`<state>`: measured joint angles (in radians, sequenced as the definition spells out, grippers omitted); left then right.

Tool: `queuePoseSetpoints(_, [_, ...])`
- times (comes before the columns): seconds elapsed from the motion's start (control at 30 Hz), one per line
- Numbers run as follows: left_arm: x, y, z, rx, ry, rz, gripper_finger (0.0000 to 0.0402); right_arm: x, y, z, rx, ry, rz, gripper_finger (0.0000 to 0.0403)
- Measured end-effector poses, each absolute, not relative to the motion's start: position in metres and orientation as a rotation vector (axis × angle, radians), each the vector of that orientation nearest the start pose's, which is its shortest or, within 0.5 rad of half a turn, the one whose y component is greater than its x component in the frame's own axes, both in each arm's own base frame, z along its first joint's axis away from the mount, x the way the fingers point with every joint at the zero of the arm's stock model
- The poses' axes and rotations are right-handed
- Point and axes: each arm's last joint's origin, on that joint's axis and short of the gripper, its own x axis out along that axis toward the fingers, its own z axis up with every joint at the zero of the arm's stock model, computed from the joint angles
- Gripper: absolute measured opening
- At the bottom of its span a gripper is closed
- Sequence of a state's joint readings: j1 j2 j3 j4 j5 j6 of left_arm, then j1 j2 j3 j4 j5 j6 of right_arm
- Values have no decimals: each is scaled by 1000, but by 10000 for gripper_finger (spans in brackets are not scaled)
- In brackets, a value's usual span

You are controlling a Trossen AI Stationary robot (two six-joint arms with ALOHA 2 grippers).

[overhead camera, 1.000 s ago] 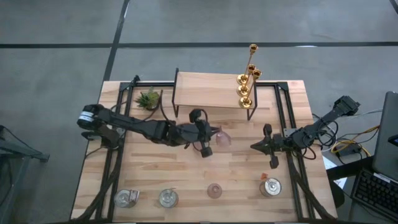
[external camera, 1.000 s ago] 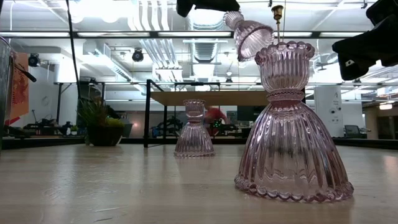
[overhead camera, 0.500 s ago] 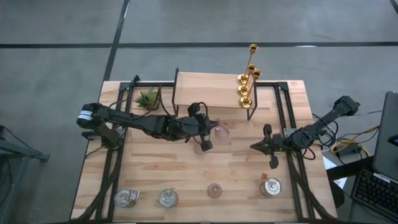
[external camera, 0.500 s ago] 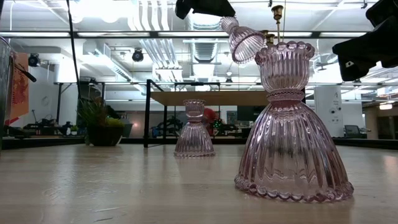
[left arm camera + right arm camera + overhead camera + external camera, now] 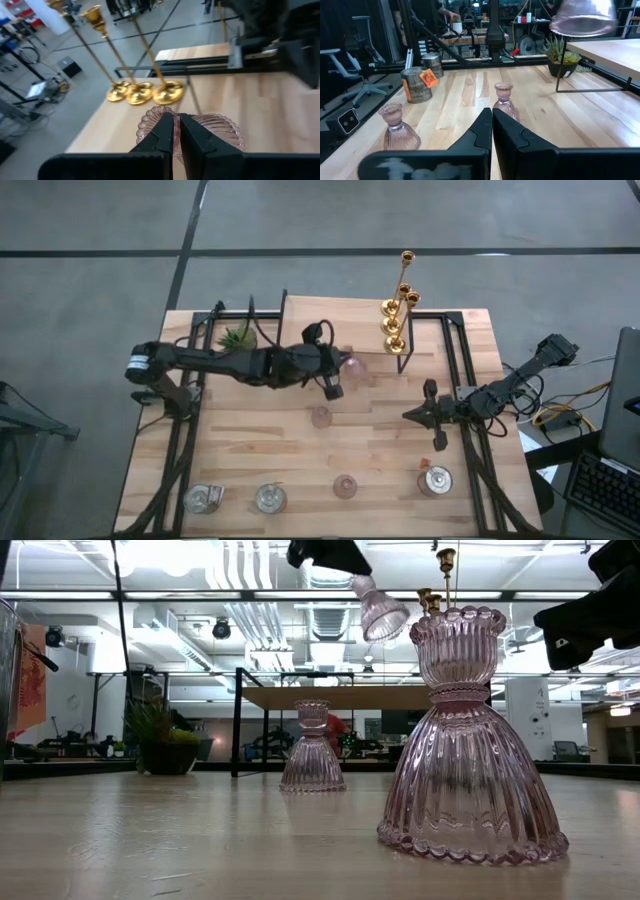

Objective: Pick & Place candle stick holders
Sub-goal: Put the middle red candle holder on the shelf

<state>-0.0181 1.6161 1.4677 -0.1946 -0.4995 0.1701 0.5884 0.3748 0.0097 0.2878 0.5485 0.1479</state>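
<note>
My left gripper (image 5: 338,372) is shut on a pink glass candle stick holder (image 5: 353,367), held in the air by the near edge of the raised wooden shelf (image 5: 330,320). Three gold holders (image 5: 395,320) stand on their round bases at the shelf's right end. Two more pink holders (image 5: 321,417) (image 5: 345,486) stand on the table on their flared bases. Three silvery cups (image 5: 203,498) (image 5: 270,498) (image 5: 435,480) line the near edge. My right gripper (image 5: 412,416) waits at the right, shut on nothing. My left gripper pinches the pink holder at its narrow upper end (image 5: 362,582) between its two fingers (image 5: 162,131), coming nearly level from the table's left. The holder is lifted clear. It sticks out past the fingertips, tilted, with its flared ribbed base (image 5: 215,126) pointing away and down.
A small spiky green plant (image 5: 238,338) stands at the shelf's left end. Black frame rails (image 5: 190,420) run along the table's left and right sides. The tall gold stems (image 5: 150,55) rise just beyond the held holder.
My left gripper has carried the pink holder toward the table's far edge and a little up, to the shelf's near edge, rolling somewhat on the way. It has stayed shut on the holder. The pink holder standing at mid-table now shows clear of the arm.
</note>
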Motion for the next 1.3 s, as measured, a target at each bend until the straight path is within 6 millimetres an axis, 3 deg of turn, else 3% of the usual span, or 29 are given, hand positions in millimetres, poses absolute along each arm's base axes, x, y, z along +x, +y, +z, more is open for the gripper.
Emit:
queuePoseSetpoints(0.37, [374,58,366,393,334,558,19,106,52,162,64,66,32,8])
queuePoseSetpoints(0.7, [386,95,348,428,357,569,19,106,51,162,53,59,6,8])
queuePoseSetpoints(1.13, [427,116,352,641,421,559,19,106,51,161,28,66,7,8])
queuePoseSetpoints(1.3, [443,126,342,682,487,547,19,105,51,159,17,88,6,8])
